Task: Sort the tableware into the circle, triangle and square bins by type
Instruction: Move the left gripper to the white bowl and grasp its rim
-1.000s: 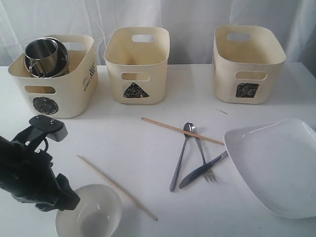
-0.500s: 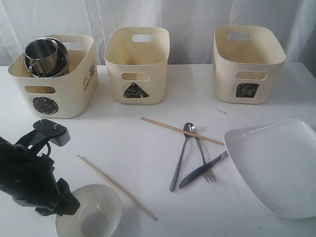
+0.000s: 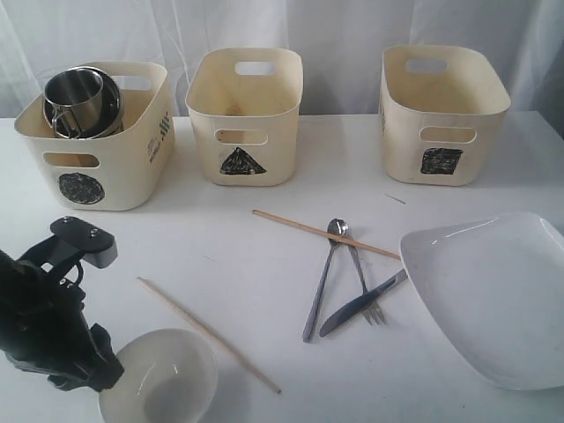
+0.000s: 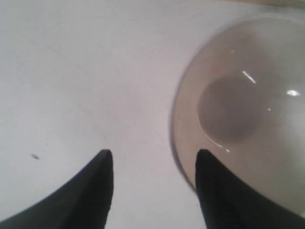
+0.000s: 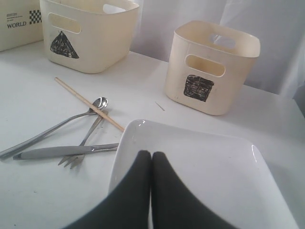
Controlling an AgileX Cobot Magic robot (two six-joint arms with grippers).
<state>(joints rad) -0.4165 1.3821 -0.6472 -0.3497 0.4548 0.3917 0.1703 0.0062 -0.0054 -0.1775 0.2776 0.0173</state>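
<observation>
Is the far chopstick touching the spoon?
Touching. The right wrist view shows the chopstick lying straight across the neck of the spoon, with no gap.

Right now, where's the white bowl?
Front left in the exterior view: the white bowl sits by the open left gripper, a chopstick just to its right.

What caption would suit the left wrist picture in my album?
Open left gripper poised at the rim of a white bowl on a white table.
</observation>
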